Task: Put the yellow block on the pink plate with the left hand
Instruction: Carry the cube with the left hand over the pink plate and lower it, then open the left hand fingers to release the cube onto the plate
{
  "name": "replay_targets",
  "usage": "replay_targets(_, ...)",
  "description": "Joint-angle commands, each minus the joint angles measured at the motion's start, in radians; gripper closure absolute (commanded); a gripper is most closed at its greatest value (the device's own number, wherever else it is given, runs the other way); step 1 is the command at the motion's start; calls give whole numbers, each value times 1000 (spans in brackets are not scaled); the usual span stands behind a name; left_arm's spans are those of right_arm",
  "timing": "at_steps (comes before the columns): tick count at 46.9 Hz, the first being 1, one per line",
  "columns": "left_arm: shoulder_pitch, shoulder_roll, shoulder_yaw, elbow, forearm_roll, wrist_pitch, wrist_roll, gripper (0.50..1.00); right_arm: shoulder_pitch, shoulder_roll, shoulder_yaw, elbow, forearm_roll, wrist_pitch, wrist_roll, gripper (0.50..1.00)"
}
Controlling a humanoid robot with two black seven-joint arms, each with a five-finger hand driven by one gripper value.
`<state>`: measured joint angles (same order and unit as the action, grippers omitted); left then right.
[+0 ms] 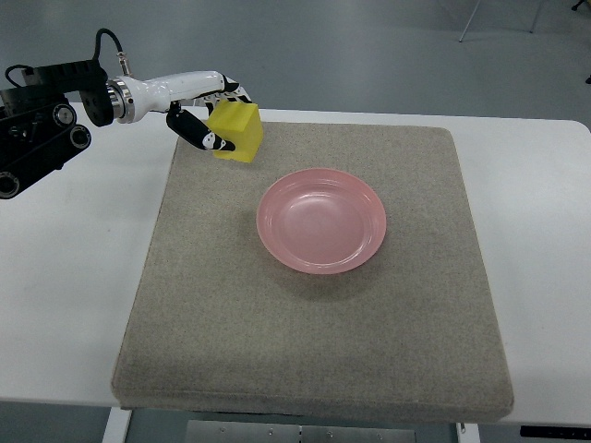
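Observation:
A yellow block (237, 130) is at the back left of the grey mat, gripped by my left hand (211, 115), whose black and white fingers wrap around its left and far sides. The block appears slightly lifted or tilted over the mat's corner. A pink plate (321, 221) lies empty in the middle of the mat, to the right of and nearer than the block. My left arm comes in from the upper left edge.
The grey mat (314, 351) covers most of a white table (65, 295). Bare table runs along the left and right sides. Grey floor and chair legs (499, 18) show beyond the far edge.

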<state>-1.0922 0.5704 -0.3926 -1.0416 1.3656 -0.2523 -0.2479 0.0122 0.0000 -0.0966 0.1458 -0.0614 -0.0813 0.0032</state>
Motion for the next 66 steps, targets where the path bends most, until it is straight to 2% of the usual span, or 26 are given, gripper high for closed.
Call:
replay_targets(1,15,8,3,-75,0,-2,-11,984,0,0,0,0,0,0,0,576)
replay_targets(8,25,-15,14,-126,24,-4,-13,971,0,0,0,1,0,0,0,576)
replay_targets(16,57,-127,21,-101,144,12,-11,947,0,0,0,1,0,0,0,576)
replay_targets(19,72,-156,21,-87,173,13,-11,913,0,0,0,0,0,0,0,576)
replay_targets(24,83,-190,21,-54,216,13,-11,909,0,0,0,1,0,0,0,576)
replay_targets(28,92,-207,21,-32,259,24,-11,872,0,0,0,1,0,0,0,576)
replay_targets(29,95,-213,21,-28,266,31,-11,855,0,0,0,0,0,0,0,576)
replay_targets(31,101,-222,21,-17,277,54,-11,785,0,0,0,0,0,0,0,576)
replay_targets(37,106,-242,21,-8,277,87,-11,510,0,0,0,0,0,0,0,576)
replay_targets(54,106,-227,9,-18,253,55,-13,506,0,0,0,0,0,0,0,576)
replay_targets(66,72,-146,-12,-44,32,-62,-13,504,0,0,0,0,0,0,0,576)
